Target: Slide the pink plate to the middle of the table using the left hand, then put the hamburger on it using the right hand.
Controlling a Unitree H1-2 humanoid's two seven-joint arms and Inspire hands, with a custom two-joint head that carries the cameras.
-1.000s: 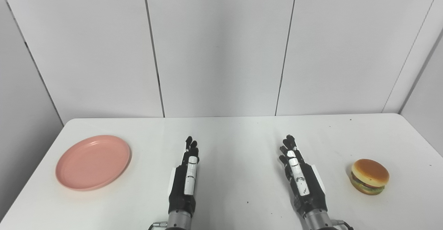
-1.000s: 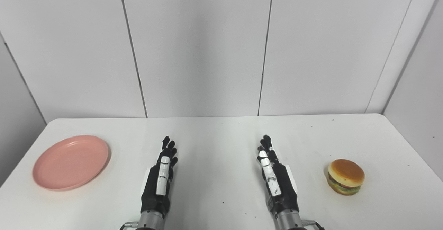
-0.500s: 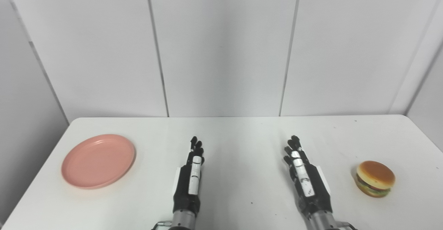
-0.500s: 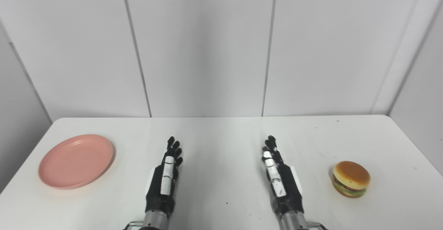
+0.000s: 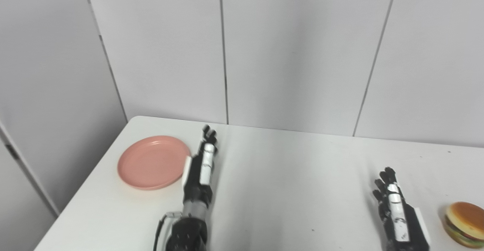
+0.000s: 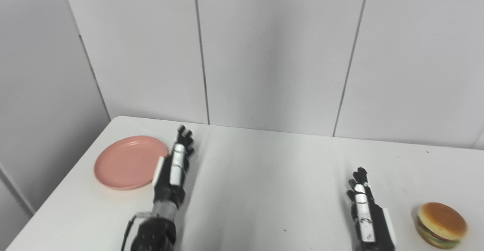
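On the white table [image 5: 287,175]: 1 pink plate [image 5: 151,163], 1 hamburger [image 5: 466,224], 2 hands, left [image 5: 200,171] and right [image 5: 397,213].

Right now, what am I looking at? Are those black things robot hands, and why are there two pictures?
Yes, they are a robot's hands. Both pictures come from two cameras on its head, side by side like eyes, so they show the same white table. The left hand is stretched out, open, right beside a pink plate; whether it touches the rim is hard to tell. The right hand is open near a hamburger at the table's right end. Neither hand holds anything.
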